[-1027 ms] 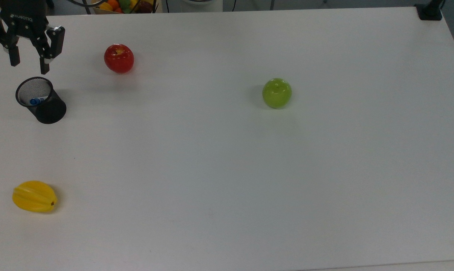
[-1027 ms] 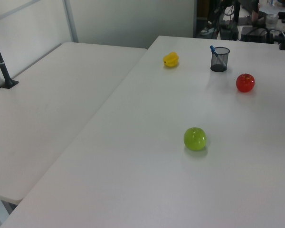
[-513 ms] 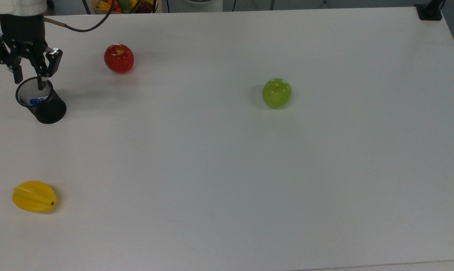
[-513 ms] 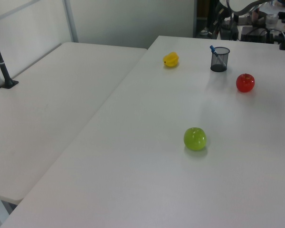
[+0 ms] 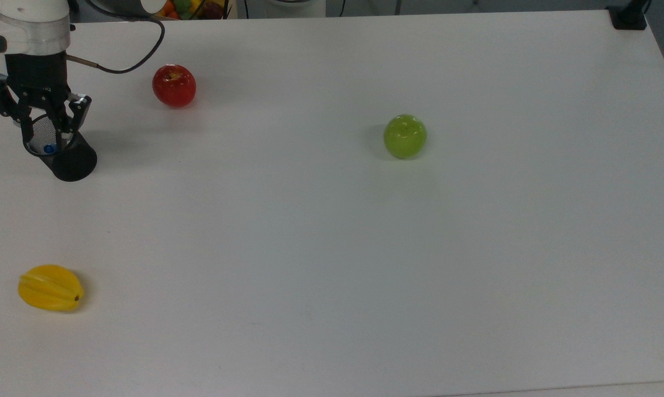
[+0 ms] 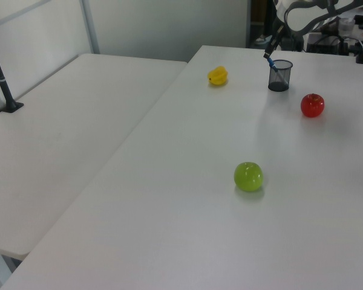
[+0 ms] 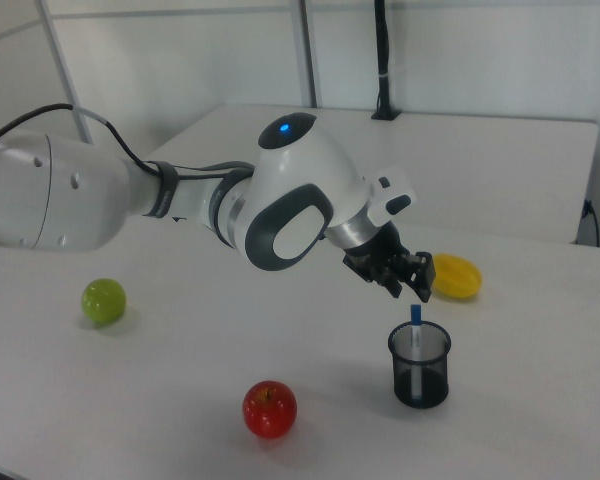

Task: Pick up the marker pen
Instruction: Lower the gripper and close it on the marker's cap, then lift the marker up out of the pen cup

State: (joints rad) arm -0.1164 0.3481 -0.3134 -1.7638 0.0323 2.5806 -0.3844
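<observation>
Nearest in the right view, a red apple (image 7: 270, 408) sits on the white desk (image 7: 130, 400), and just behind it toward the right view's right stands a black mesh pen cup (image 7: 419, 364). The marker pen (image 7: 415, 327) stands upright inside that cup, its blue cap poking above the rim. A green apple (image 7: 104, 300) lies well apart toward the right view's left. Directly above the cup hangs the tool (image 7: 404, 282), its black fingers spread to either side of the marker's cap and not yet touching it. In the top view the tool (image 5: 43, 128) sits over the cup's mouth with the fingers straddling the opening, and the marker's blue end (image 5: 49, 148) shows low inside the mesh. Farther back in the right view, a yellow star fruit (image 7: 455, 277) rests on the desk beyond the cup. Above the desk the white arm (image 7: 180, 200) reaches in from the right view's left.
</observation>
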